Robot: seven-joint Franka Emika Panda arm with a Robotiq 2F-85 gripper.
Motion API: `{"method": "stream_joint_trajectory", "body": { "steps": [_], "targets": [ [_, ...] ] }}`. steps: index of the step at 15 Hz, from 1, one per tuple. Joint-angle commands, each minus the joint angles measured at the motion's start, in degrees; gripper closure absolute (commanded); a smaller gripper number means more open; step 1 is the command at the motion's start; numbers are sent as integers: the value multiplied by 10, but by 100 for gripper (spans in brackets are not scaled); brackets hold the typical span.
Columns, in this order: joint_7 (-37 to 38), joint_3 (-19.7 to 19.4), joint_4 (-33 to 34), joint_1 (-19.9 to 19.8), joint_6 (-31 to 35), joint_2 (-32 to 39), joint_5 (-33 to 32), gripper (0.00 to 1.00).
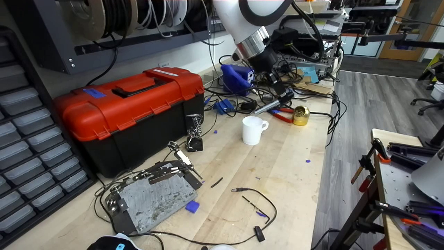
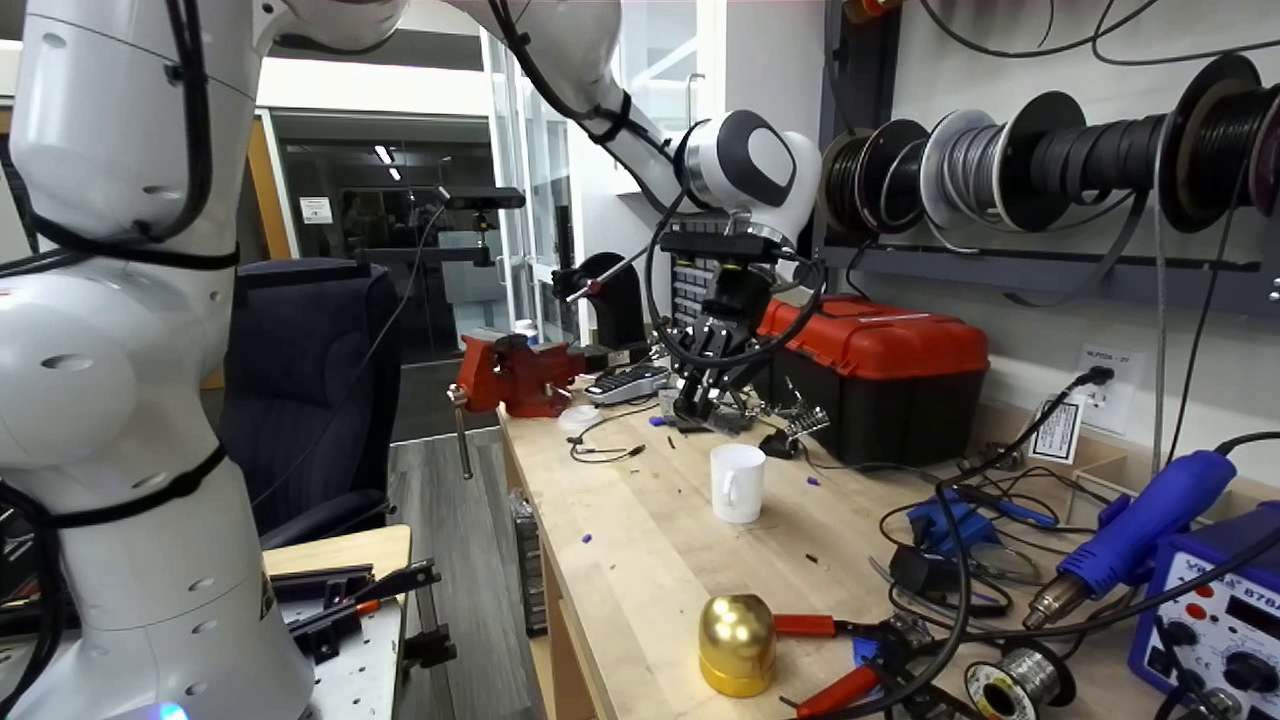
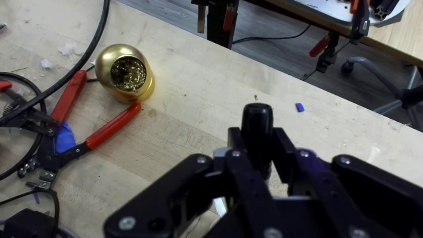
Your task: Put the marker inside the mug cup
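We see a plain wht mug [image 1: 251, 131], blk marker [image 1: 267, 107] (prob. part grey), blk gripper [image 3: 258, 138], red-&-blk toolbox [image 1: 138, 116], shiny gold pot [image 2: 737, 645].

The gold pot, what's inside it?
In the wrist view, a tangle of gold curls shows inside the gold pot. It covers the bottom, so what lies underneath can't be seen.

“878” on the blue station [image 2: 1217, 625]

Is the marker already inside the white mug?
No: in an exterior view, the gripper holds the marker at a tilt, outside the white mug.
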Motion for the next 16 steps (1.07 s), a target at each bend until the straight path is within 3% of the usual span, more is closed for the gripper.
{"method": "stream_joint_trajectory", "body": {
  "steps": [1, 16],
  "targets": [
    [-20, 3, 40, -3, -43, 30, -23, 94],
    [-75, 28, 176, 32, -142, 147, -92, 94]
  ]
}}
